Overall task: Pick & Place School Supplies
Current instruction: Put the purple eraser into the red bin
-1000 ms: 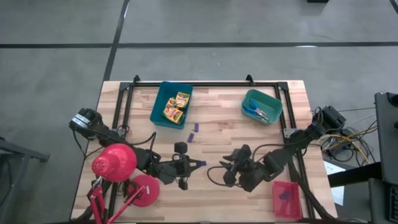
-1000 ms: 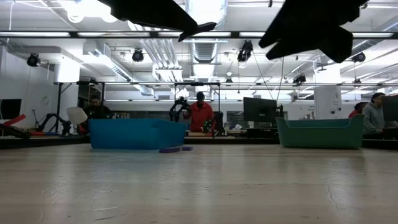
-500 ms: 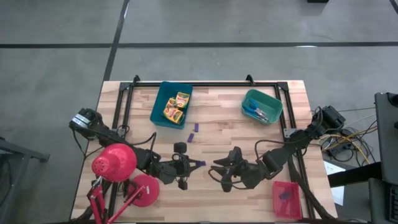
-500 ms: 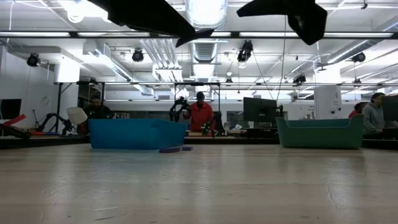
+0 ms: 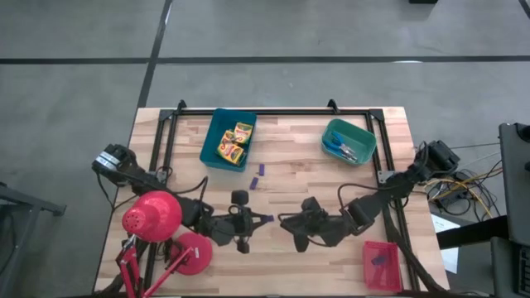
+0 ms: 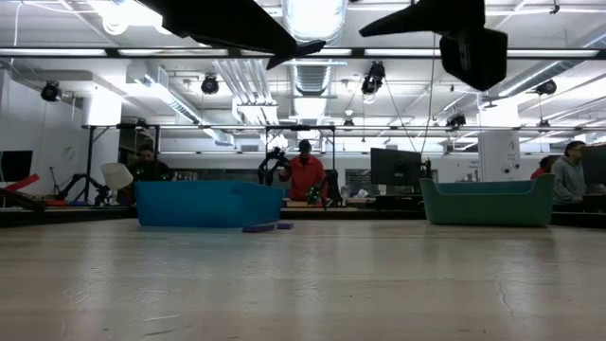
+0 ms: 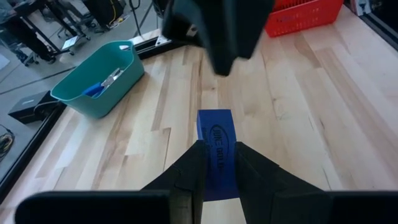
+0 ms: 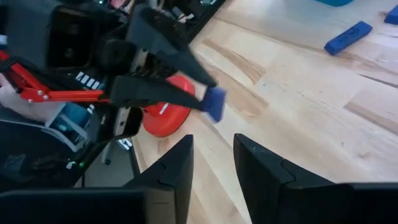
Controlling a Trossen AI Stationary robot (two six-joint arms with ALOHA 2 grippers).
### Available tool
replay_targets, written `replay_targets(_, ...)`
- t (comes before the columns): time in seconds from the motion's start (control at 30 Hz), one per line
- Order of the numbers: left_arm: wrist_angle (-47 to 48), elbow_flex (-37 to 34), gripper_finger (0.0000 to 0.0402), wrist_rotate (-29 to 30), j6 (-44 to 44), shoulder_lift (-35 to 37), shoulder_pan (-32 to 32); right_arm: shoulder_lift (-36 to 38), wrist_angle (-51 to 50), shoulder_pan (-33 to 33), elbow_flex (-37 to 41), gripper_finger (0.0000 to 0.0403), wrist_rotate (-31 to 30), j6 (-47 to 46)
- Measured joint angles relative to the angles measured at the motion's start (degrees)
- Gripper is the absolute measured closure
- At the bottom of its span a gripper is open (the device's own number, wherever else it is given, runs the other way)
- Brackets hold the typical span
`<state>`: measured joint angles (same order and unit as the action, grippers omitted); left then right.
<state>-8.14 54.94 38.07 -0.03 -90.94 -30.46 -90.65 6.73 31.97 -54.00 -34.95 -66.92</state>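
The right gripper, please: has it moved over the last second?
Yes. In the high view the right gripper has swung left, away from the red tray, toward the left gripper.

lamp (image 5: 153, 217): cut off at edge | red tray (image 5: 381, 265) contents: too small to tell

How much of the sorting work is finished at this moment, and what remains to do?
Done: crayon boxes lie in the blue tray, scissors in the teal tray, and something purple in the red tray. In hand: the left gripper holds a purple stick above the table, facing the open right gripper. Left: two purple sticks on the table beside the blue tray.
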Motion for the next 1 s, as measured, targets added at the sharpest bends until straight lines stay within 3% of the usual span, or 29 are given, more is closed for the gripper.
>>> replay_targets(1.0, -5.61, 0.0, 0.0323, -0.07, 6.05, 0.01, -0.21, -0.28, 6.27, -3.26, 1.06, 0.0328, 2.59, 3.08)
